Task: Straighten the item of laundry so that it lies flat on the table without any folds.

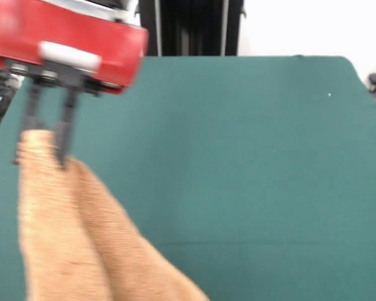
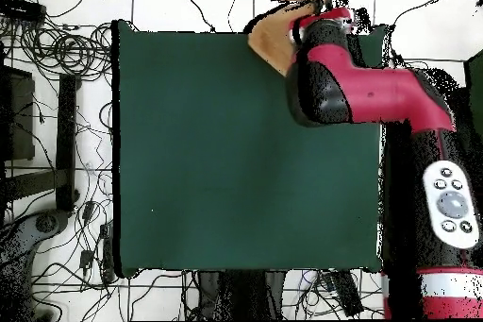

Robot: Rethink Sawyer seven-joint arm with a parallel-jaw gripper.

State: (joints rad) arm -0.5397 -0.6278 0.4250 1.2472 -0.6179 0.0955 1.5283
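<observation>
A broad table (image 1: 257, 163) draped in plain dark green cloth fills most of both views; in the overhead view it takes up the middle of the frame as a large rectangle, its cloth smooth and bare apart from a pale speck or two. Around it in that view runs a white tiled floor (image 2: 85, 16), strewn at the left and along the bottom with black cables (image 2: 52, 44) and dark equipment. In the front view a white wall (image 1: 301, 25) closes the upper right of the frame, with the black pedestal (image 1: 191, 25) rising at top centre behind the table's far edge.

The red and black arm (image 2: 377, 92) enters the overhead view from the lower right and bends across the right side of the table toward the top of the frame. In the front view its red end block sits at the upper left, with the dark gripper (image 1: 42, 141) hanging below it.

The towel (image 1: 81, 238), tan-orange with a fluffy pile, hangs from the gripper in the lower left of the front view, lifted off the cloth and draped in long vertical folds that run out of the bottom edge. In the overhead view it shows as a tan bunch at the top, right of centre, beside the arm's end at the table's edge. The two fingers (image 1: 64, 128) are clamped on the towel's top edge.
</observation>
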